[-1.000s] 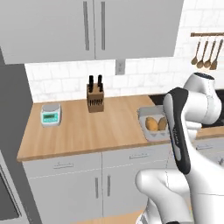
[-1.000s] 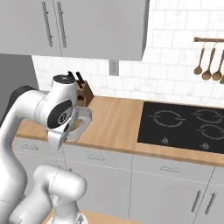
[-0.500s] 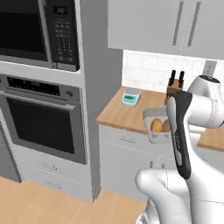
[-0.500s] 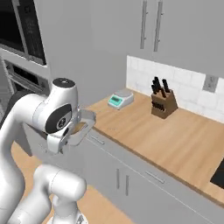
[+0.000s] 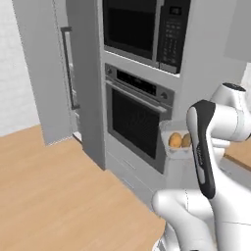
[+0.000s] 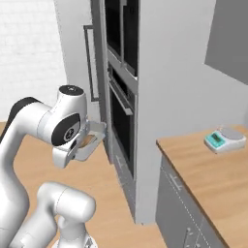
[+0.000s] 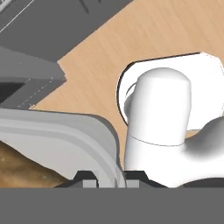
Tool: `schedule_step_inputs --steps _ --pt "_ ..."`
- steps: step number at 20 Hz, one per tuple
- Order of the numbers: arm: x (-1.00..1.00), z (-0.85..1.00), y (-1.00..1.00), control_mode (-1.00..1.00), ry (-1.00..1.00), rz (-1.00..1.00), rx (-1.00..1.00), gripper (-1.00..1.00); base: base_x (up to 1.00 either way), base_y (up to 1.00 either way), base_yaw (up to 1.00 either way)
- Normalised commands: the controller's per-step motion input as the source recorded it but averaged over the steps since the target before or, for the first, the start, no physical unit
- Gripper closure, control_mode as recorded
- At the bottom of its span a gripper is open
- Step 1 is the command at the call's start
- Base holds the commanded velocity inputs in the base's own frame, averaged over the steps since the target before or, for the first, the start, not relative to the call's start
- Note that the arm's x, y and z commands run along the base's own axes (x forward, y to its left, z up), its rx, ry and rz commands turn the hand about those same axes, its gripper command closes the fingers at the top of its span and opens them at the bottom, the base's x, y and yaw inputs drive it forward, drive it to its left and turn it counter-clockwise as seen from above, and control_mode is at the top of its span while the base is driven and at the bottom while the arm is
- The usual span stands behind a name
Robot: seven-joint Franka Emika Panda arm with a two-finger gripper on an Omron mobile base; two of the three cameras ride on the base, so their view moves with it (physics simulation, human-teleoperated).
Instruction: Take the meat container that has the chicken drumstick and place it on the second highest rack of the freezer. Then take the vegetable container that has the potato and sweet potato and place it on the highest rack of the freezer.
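Vegetable container [image 5: 177, 145]: pale grey tray, held in the air in front of the black-glass oven [image 5: 133, 122], clear of the floor and of the desk.
Contents: the potato and sweet potato [image 5: 180, 140] lie side by side inside the tray, one yellowish-tan, one more orange-brown; in the hand view a brown surface shows at 8 o'clock, inside the tray's rim.
Fingers [image 7: 106, 180]: pinching the rim of the vegetable container between them; in the hand view the tray wall passes between the two dark tips.
Arm: in the left base view it rises at 4 o'clock and hides the right part of the tray; in the right base view the tray sits just beside the wrist, at about 9 o'clock.
Freezer [image 5: 59, 78]: tall grey unit at 10 o'clock in the left base view, black bar handle [image 5: 68, 68] on its edge, well apart from the tray.
Desk [image 6: 213, 174]: wooden top at 4 o'clock in the right base view, carrying a small scale [image 6: 224, 139].
Floor [image 5: 63, 196]: light wood.
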Motion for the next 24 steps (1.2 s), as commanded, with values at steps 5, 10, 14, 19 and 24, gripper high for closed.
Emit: schedule_step_inputs --steps 5,10,14,19,24 --pt "0.0 0.0 0.0 1.0 0.0 0.0 0.0 1.0 0.83 0.4 0.55" --pt "0.0 0.0 0.0 1.0 0.0 0.0 0.0 1.0 1.0 0.54 0.29" --pt "0.0 0.0 0.0 1.0 0.0 0.0 0.0 1.0 1.0 0.73 0.19" --pt "0.0 0.0 0.0 1.0 0.0 0.0 0.0 1.0 1.0 0.76 0.06" --pt "0.0 0.0 0.0 1.0 0.0 0.0 0.0 1.0 1.0 0.73 -0.03"
